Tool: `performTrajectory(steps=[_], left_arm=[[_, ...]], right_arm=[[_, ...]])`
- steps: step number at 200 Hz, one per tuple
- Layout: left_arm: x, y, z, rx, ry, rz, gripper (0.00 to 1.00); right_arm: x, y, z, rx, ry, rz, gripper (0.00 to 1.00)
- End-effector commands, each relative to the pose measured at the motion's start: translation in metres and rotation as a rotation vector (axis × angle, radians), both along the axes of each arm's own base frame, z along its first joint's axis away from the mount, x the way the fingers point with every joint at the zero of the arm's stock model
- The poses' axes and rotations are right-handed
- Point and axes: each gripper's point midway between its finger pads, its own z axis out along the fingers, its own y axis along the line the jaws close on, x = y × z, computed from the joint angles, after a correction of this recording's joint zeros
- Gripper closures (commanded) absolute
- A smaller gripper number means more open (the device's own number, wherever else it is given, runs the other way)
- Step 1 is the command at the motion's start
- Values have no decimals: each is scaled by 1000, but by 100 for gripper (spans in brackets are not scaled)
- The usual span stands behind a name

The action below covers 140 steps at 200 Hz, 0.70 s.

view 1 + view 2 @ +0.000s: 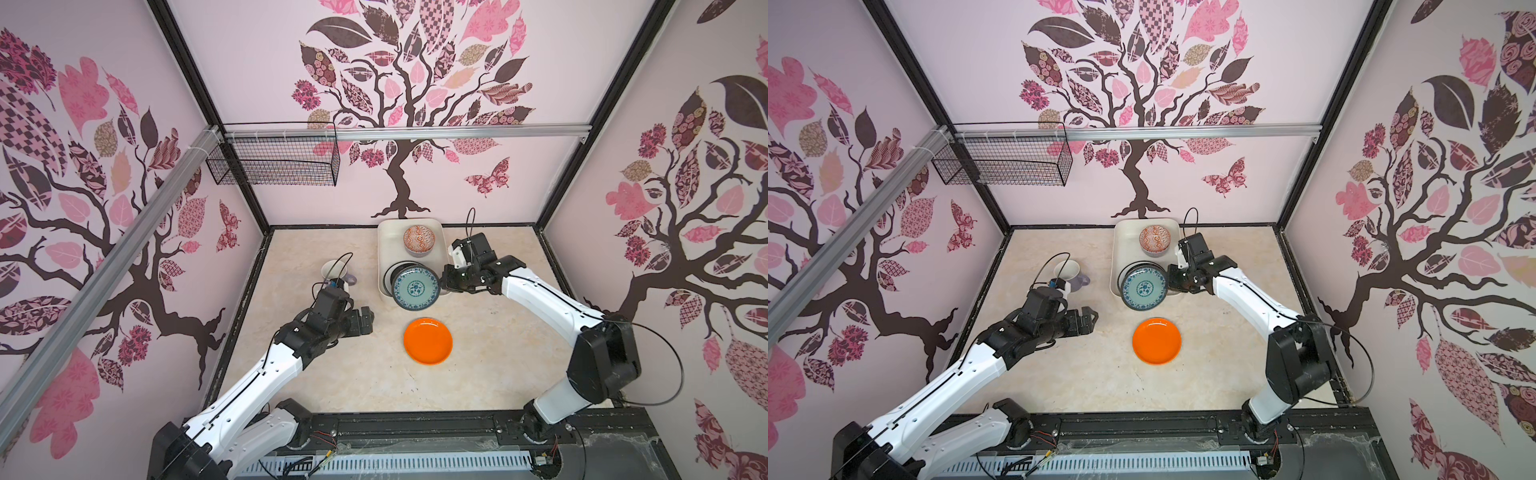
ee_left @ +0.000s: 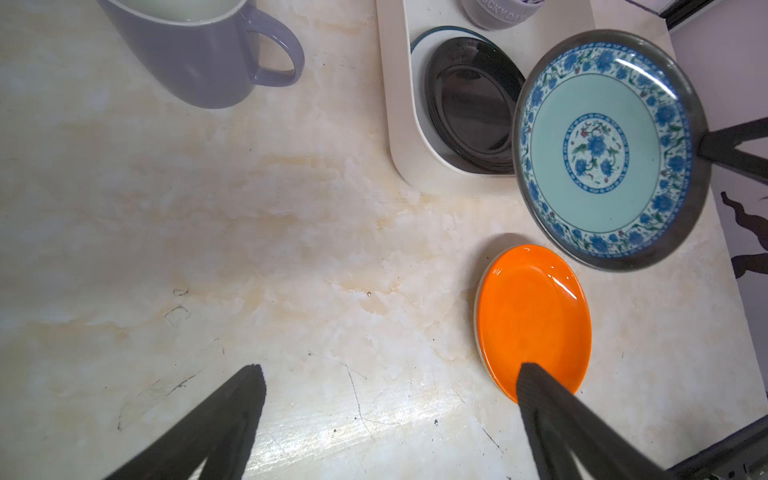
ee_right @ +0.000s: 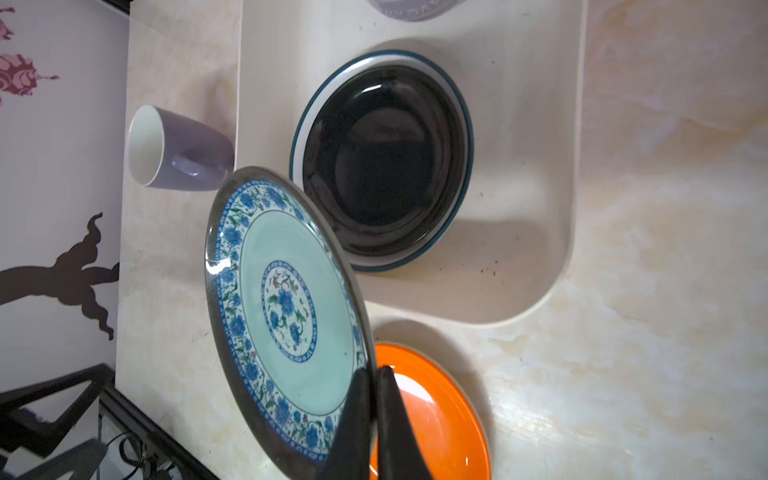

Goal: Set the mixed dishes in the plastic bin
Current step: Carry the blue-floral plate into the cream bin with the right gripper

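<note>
Carrying the round blue-flowered plate with the pale green centre and dark rim (image 1: pixel 416 288) over to the cream-white rectangular plastic bin (image 1: pixel 384 253) looks like the step you are in. Your right gripper (image 3: pixel 376 372) pinches that plate by the rim on its own side. In both top views the plate hangs in the air, straddling the bin's near wall, half over the bin and half over the marbled table (image 1: pixel 332 374). To do this well, I would take it a little further toward the back wall so the whole disc clears the near rim. Then level it and lower it onto the glossy black round plate (image 3: pixel 384 162), which sits on the white dark-ringed plate (image 3: pixel 297 149). Spread the jaws only once it is low. Keep it short of the orange-patterned bowl (image 1: pixel 419 239) at the bin's far end. The held plate faces up but is tipped, with its free edge toward your left arm. Being round, it has no long axis of its own. The line from the pinch to the free edge runs across the bin, whose long side runs away from you. Your left gripper (image 1: pixel 369 320) is spread wide and empty above the table, near the plain orange round plate (image 1: pixel 427 340). That plate and the lavender ceramic mug (image 2: pixel 195 54) both stand outside the bin.
</note>
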Motion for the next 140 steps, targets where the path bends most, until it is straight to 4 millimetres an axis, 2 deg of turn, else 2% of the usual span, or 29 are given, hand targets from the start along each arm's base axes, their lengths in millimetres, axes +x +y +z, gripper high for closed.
performTrajectory(steps=[1, 33, 80, 140], left_arm=[[5, -4, 22, -32, -41, -19, 2], [8, -5, 18, -39, -29, -18, 2], [11, -8, 12, -48, -10, -21, 2], [15, -12, 6, -64, 12, -26, 2]], right_arm=[[27, 3, 0, 7, -15, -6, 100], [51, 5, -25, -5, 26, -12, 100], [79, 0, -51, -1, 65, -34, 100], [88, 1, -87, -10, 131, -34, 100]])
